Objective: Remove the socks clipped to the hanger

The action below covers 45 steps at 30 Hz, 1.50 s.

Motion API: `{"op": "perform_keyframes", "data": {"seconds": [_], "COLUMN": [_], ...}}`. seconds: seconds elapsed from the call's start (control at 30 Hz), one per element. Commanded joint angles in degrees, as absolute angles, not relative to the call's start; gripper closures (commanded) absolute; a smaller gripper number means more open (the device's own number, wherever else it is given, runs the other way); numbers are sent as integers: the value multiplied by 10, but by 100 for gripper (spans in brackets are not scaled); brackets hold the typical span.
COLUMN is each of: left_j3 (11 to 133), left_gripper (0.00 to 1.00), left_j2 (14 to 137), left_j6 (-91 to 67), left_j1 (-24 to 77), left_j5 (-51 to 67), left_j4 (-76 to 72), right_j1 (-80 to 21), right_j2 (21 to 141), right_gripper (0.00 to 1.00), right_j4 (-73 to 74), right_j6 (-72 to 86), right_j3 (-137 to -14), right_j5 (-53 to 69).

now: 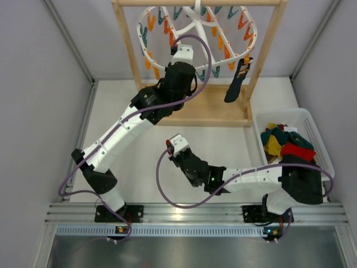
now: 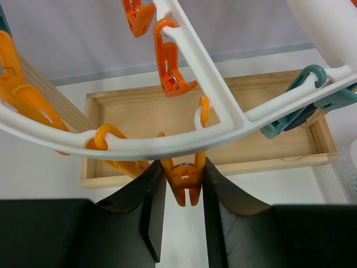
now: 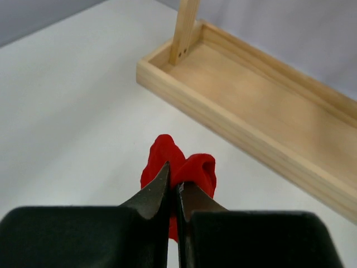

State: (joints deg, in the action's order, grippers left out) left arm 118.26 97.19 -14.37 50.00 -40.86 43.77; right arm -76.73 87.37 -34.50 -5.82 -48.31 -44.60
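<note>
The white hanger (image 1: 196, 21) hangs from the wooden stand, fringed with orange and teal clips. One dark sock (image 1: 235, 84) still hangs clipped at its right side. My left gripper (image 1: 179, 50) is raised to the ring's near edge. In the left wrist view its jaws (image 2: 183, 167) are shut on an orange clip (image 2: 185, 187) under the white ring (image 2: 167, 146); no sock shows in that clip. My right gripper (image 1: 170, 144) is low over the table, shut on a red sock (image 3: 189, 167) that bunches in front of the fingers.
The wooden stand's base tray (image 1: 206, 109) lies under the hanger and shows in the right wrist view (image 3: 256, 106). A white basket (image 1: 312, 125) at the right holds several socks (image 1: 284, 142) in teal, yellow and red. Grey walls close in both sides.
</note>
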Motion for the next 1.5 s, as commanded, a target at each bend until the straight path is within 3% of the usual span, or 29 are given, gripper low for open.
{"op": "perform_keyframes", "data": {"seconds": [0.0, 0.07, 0.23, 0.43, 0.6, 0.8, 0.9, 1.1, 1.3, 1.37, 1.47], "left_j3": [1193, 1186, 1152, 1119, 1045, 945, 896, 828, 796, 787, 765], "left_gripper": [84, 78, 48, 18, 3, 1, 1, 1, 1, 1, 1], "left_j2": [969, 962, 937, 903, 848, 745, 685, 593, 528, 505, 476], "left_j6": [-158, -160, -166, -184, -204, -223, -224, -213, -194, -183, -172], "left_j1": [496, 495, 490, 489, 489, 489, 489, 489, 489, 489, 489], "left_j5": [-389, -381, -359, -302, -261, -264, -260, -268, -275, -277, -283], "left_j4": [425, 424, 422, 421, 421, 421, 422, 425, 425, 425, 425], "right_j1": [-777, -773, -716, -514, -313, -24, 59, 110, 130, 134, 141], "right_j2": [808, 744, 531, 320, 361, 489, 582, 764, 823, 822, 801], "right_gripper": [100, 100, 100, 100, 100, 100, 100, 100, 99, 84, 75], "right_j4": [-329, -282, -91, 139, 307, 303, 265, 179, 90, 80, 103], "right_j6": [-6, 35, 97, 151, 130, 130, 148, 197, 233, 239, 236], "right_j3": [-449, -423, -333, -352, -475, -556, -577, -564, -462, -444, -459], "right_j5": [-477, -487, -470, -379, -360, -130, -112, -129, -90, -88, -92]}}
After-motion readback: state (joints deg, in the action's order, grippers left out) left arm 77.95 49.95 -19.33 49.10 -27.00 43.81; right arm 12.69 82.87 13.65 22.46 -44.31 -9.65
